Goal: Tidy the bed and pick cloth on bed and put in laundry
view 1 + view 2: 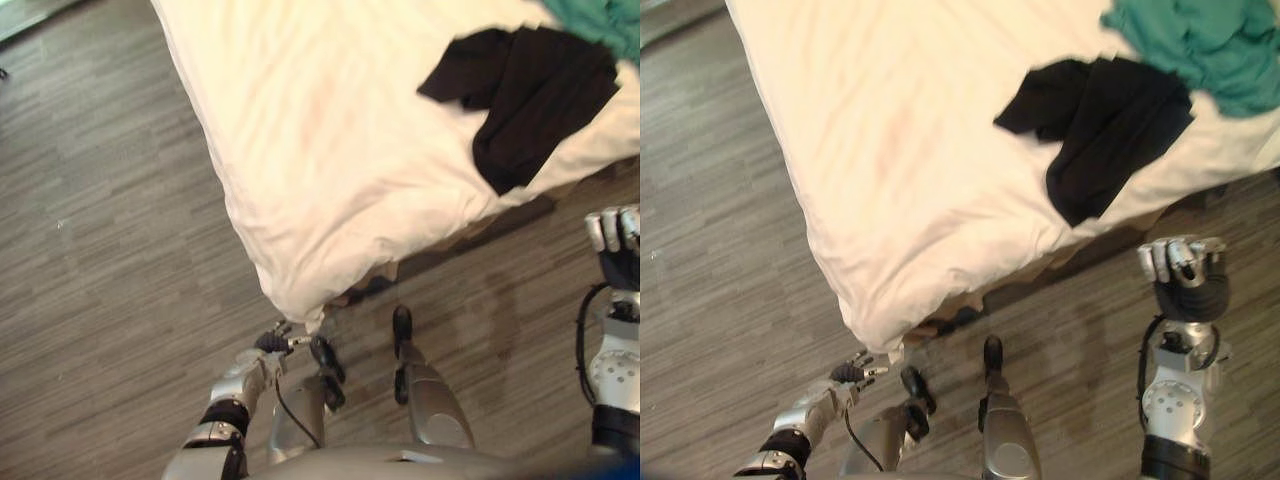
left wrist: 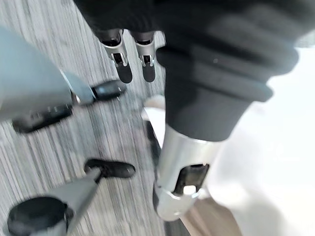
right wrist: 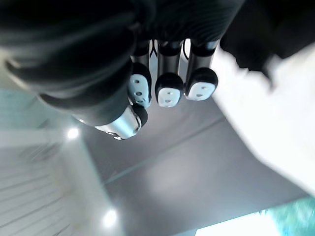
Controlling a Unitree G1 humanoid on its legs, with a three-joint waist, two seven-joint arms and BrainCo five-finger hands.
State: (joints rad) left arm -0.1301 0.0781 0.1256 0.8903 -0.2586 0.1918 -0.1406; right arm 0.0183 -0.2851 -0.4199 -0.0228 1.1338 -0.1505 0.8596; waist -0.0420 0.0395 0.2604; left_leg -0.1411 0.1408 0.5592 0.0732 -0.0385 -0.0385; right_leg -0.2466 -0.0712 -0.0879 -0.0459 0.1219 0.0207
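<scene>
A black cloth [image 1: 1100, 130] lies crumpled on the cream duvet [image 1: 320, 130] near the bed's right edge. A green cloth [image 1: 1210, 40] lies just beyond it, at the far right. My left hand [image 1: 852, 374] hangs low beside the duvet's near corner [image 1: 300, 300], apart from it, with fingers [image 2: 120, 59] relaxed and empty. My right hand [image 1: 1185, 270] is raised over the floor, just off the bed's side and below the black cloth. Its fingers [image 3: 168, 78] are curled in with nothing in them.
Grey wood-plank floor [image 1: 100, 300] surrounds the bed on the left and near sides. The duvet overhangs the bed's edge, with a dark gap [image 1: 520, 215] under it.
</scene>
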